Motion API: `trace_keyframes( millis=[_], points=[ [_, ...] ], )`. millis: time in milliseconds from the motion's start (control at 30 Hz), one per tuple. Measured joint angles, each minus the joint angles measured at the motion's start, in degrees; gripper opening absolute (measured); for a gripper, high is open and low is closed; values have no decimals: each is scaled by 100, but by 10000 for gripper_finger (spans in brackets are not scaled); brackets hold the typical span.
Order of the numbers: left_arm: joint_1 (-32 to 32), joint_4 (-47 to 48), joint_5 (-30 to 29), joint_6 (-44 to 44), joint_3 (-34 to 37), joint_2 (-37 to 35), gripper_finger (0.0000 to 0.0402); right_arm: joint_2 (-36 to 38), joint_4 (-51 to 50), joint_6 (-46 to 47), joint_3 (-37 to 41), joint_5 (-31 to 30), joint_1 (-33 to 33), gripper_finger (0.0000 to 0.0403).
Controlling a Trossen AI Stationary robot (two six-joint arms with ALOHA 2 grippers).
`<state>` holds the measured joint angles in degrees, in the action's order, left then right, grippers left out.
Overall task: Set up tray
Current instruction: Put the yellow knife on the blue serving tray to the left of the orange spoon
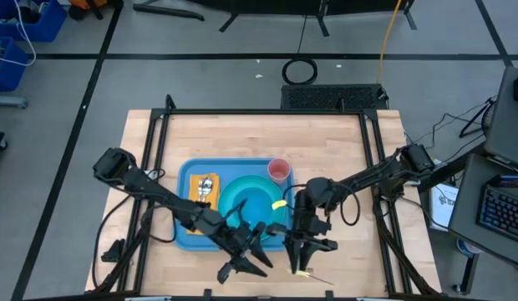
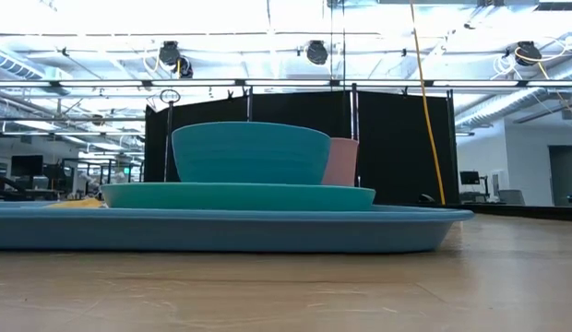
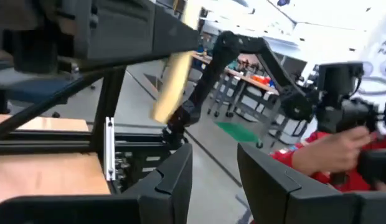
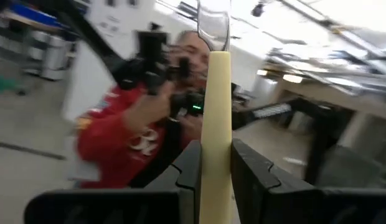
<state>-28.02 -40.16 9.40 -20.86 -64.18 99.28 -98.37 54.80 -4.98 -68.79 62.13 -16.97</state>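
Light wooden butcher-block worktop (image 1: 342,150) inside a black metal frame (image 1: 267,112). Directly on it: large light-blue rectangular plastic tray (image 1: 185,201) with raised rim, sitting flat, left of centre toward the near edge.

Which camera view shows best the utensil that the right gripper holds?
The right wrist view: the cream-handled utensil stands large between the right gripper fingers. The left wrist view shows it blurred; the high view only small at the table's near edge; the low view not at all.
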Motion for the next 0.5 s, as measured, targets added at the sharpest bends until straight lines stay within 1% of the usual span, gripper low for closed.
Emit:
trace_keyframes(
  millis=[33,100,167,267,400,500],
  points=[
    [21,-7,-1,-41,0,1,131,7,-9,40,0,132,25,47],
    [80,77,3,-18,-4,-7,131,16,-33,84,3,75,55,47],
    [147,322,158,-23,-3,-6,131,7,-84,115,27,99,76,47],
    [303,584,263,-333,-2,-1,131,4,-18,317,28,98,67,47],
    [580,790,890,-185,2,-49,131,9,-79,716,28,113,63,47],
    [739,898,1457,66,0,-67,131,9,-236,773,28,90,72,47]
  ],
)
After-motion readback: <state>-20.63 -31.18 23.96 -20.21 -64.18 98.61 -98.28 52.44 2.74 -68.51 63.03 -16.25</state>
